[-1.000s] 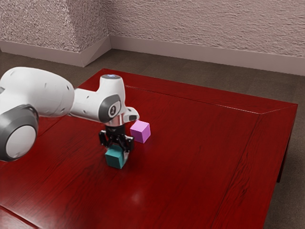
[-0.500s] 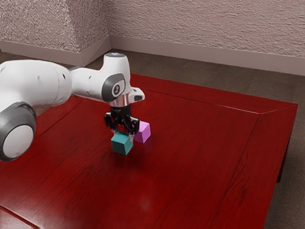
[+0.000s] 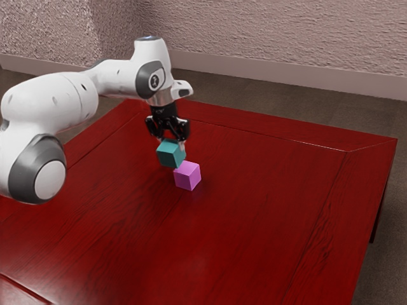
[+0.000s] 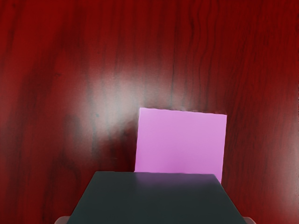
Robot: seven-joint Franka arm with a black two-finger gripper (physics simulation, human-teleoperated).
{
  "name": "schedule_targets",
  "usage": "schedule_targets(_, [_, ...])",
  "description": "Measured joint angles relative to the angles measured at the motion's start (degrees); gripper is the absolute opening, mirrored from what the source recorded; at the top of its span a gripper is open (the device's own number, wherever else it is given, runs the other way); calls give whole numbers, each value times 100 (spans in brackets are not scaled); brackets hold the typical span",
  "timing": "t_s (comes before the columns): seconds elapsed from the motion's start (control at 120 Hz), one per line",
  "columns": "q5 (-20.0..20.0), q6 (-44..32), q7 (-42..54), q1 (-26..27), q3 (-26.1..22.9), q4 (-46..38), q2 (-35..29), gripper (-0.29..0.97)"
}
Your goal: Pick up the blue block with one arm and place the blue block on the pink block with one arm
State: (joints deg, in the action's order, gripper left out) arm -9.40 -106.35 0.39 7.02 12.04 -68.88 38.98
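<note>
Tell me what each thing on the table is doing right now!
gripper: shut on the blue block, raised off the table.
blue block: held in the air, tilted, just up beside the pink block, not yet set on it.
pink block: sitting flat on the table, nothing on top.
table: carrying the pink block.

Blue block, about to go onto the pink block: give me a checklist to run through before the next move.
1. Gripper shut on blue block, a finger on each side: ok.
2. Blue block lifted off the table: ok.
3. Pink block flat on the table, top bare: ok.
4. Blue block centred over pink block: not ok; it hangs toward the exterior view's left of it.
5. Blue block's underside higher than pink block's top: cannot tell.
</note>
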Motion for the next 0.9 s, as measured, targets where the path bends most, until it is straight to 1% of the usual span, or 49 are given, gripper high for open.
schedule_targets(0.075, [9,91,32,-257,-255,357,207,33])
schedule_targets(0.283, [13,218,105,-457,-484,885,637,33])
schedule_targets(0.583, [21,271,174,-485,-627,1184,868,33])
schedule_targets(0.742, [44,285,208,-478,-672,1199,879,50])
schedule_targets(0.9, [57,301,238,-490,-676,1257,871,60])
